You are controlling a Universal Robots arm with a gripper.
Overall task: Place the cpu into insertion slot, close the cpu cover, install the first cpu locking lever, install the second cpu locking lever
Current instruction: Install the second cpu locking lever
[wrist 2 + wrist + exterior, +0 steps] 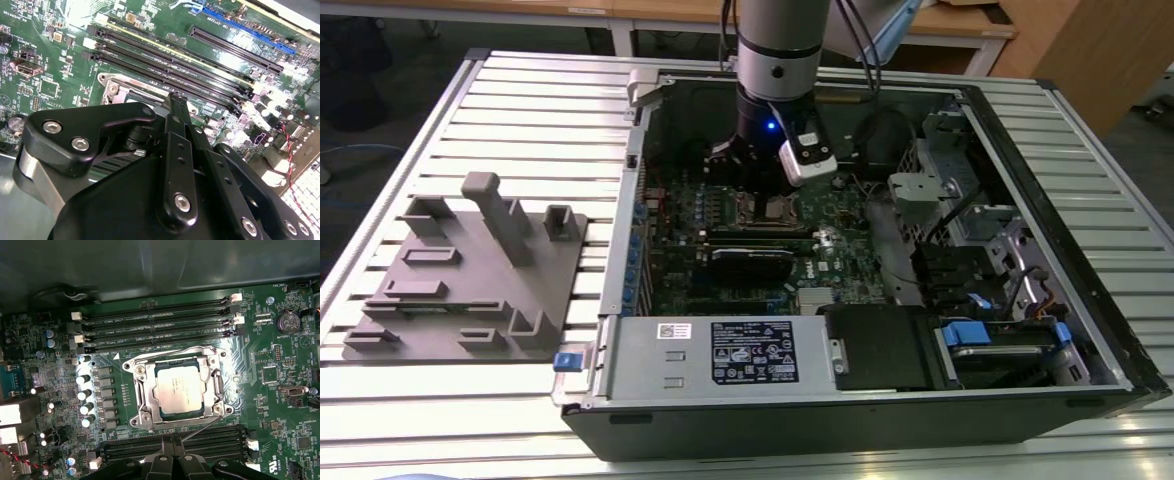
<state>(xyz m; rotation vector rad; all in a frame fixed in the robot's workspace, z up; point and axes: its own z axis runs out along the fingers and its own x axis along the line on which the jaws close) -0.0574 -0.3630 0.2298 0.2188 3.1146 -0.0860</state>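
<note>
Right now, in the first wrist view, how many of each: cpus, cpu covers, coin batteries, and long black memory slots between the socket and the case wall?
cpu: 1
cpu cover: 1
coin battery: 1
memory slots: 4
Total: 7

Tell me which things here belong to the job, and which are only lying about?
For the job:
cpu, seated in the insertion slot
cpu cover, down around it
claw, close above

Only lying about:
memory slots
grey plastic fixture
power-supply box
</note>
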